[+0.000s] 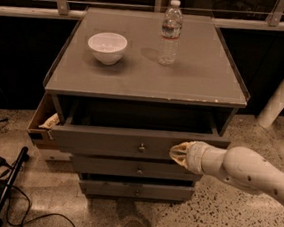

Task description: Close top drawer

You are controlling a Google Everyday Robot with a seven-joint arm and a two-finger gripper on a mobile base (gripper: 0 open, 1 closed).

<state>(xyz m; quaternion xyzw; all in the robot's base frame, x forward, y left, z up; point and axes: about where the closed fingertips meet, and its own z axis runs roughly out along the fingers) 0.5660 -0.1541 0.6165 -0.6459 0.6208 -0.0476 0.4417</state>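
The top drawer (109, 141) is a wide grey front panel with a small round metal knob (141, 147) at its centre. It stands out well from the grey cabinet, and a broad band of its dark inside shows. My gripper (176, 153) is at the end of the white arm (247, 172) that reaches in from the right. Its tip rests against the drawer front, right of the knob.
A white bowl (107, 47) and a clear water bottle (171, 32) stand on the cabinet top (195, 80). Two narrower drawer fronts (136, 171) sit below. A brown cardboard box (42, 121) is at the cabinet's left. Cables and a black pole (5, 188) lie on the floor at left.
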